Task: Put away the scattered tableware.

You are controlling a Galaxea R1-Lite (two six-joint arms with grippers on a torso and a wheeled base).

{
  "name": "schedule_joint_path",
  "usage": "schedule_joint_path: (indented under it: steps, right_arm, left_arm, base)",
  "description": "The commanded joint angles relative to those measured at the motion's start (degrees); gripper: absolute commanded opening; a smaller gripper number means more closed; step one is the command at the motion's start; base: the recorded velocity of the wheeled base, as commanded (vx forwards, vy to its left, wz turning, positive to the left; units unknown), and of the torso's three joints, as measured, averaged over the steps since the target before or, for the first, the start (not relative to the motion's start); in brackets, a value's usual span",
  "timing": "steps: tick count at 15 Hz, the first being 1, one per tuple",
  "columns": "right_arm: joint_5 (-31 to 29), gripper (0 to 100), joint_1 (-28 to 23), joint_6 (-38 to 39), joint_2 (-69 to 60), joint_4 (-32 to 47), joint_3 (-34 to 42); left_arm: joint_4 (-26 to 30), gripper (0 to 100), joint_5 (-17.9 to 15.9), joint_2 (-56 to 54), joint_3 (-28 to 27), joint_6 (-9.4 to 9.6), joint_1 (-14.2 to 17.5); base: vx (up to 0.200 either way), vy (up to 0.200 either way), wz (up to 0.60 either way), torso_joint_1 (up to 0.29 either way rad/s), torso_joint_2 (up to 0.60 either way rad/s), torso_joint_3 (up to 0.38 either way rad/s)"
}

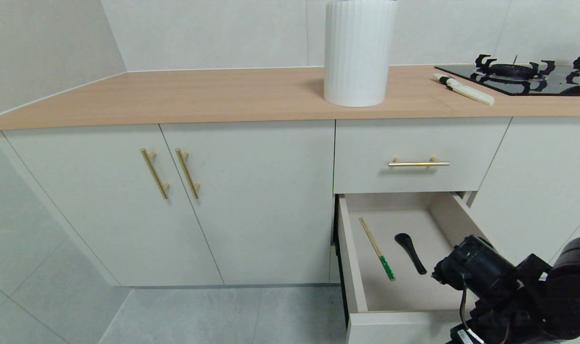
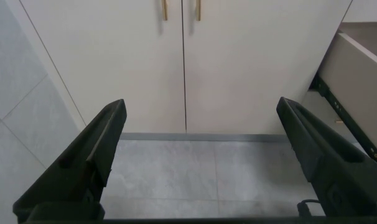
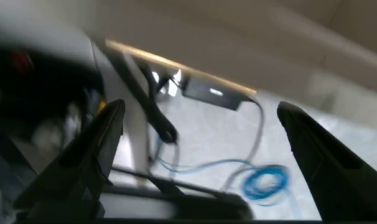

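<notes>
The lower drawer point(image 1: 351, 260) stands pulled out under the counter. Inside it lie a pair of wooden chopsticks point(image 1: 377, 248) with green tips and a black spoon point(image 1: 410, 253), side by side on the drawer floor. A pale knife point(image 1: 463, 89) rests on the wooden counter next to the stove. My right arm point(image 1: 505, 286) hangs low by the drawer's front right corner; its gripper point(image 3: 201, 109) is open and holds nothing, with floor and cables beyond it. My left gripper point(image 2: 201, 109) is open and holds nothing, low above the floor, facing the cabinet doors point(image 2: 182, 62).
A tall white ribbed container point(image 1: 358, 52) stands on the counter point(image 1: 199, 95) above the drawers. A black gas hob point(image 1: 524, 76) is at the far right. The upper drawer point(image 1: 419, 155) is closed. The open drawer's side point(image 2: 356, 81) juts out near my left gripper.
</notes>
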Motion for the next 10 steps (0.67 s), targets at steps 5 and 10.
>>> schedule_joint_path:
  steps: [5, 10]
  right_arm:
    - [-3.68, 100, -2.65, 5.23, 3.86, -10.03, -3.17]
    - [-6.67, 100, -3.45, 6.02, 6.15, -17.68, -2.64]
  left_arm:
    - [-0.02, 100, 0.02, 0.0, 0.0, -0.06, 0.01]
    - [-0.02, 100, 0.02, 0.0, 0.0, -0.06, 0.01]
  base:
    - [0.0, 0.0, 0.0, 0.0, 0.0, 0.0]
    - [0.0, 0.0, 0.0, 0.0, 0.0, 0.0]
